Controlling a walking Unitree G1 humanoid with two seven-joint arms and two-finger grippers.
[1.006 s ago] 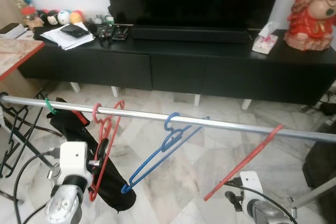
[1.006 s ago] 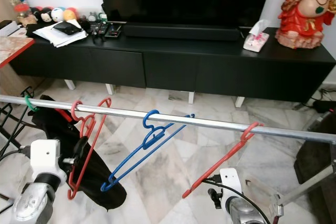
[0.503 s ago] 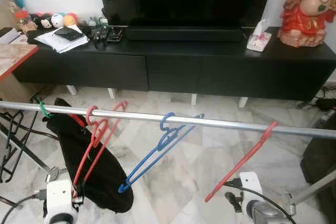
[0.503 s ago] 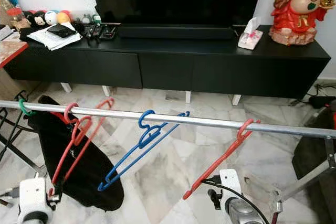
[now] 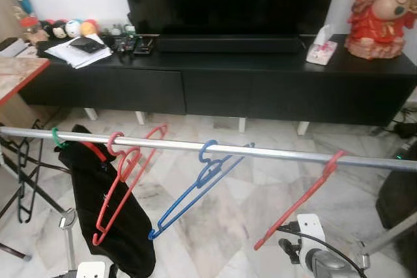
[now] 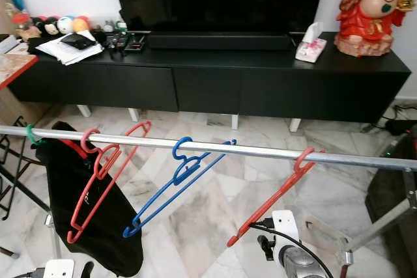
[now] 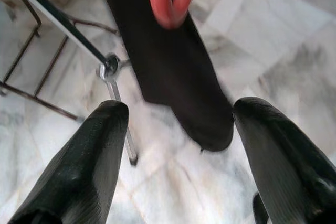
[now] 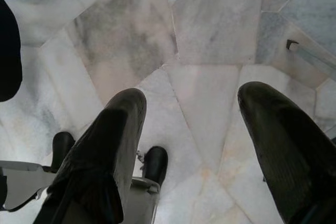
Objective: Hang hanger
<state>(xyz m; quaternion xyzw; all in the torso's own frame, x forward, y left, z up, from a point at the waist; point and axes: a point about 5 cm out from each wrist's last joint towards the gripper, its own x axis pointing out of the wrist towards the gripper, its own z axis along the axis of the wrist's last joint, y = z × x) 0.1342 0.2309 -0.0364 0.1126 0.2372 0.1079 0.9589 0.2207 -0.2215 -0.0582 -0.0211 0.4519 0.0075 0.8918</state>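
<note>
Withdrawn from the rail [image 5: 260,153], our left tool [image 7: 176,145] now sits low with fingers spread wide and empty. We find the red hanger [image 5: 120,180] it released hooked at the rail's left, so hanging looks complete. Right tool [image 8: 191,145] idles wide over the floor.

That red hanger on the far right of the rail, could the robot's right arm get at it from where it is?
Probably yes. The right arm sits just below the red hanger with nothing between them, and the right wrist view shows its jaws open over bare floor.
</note>
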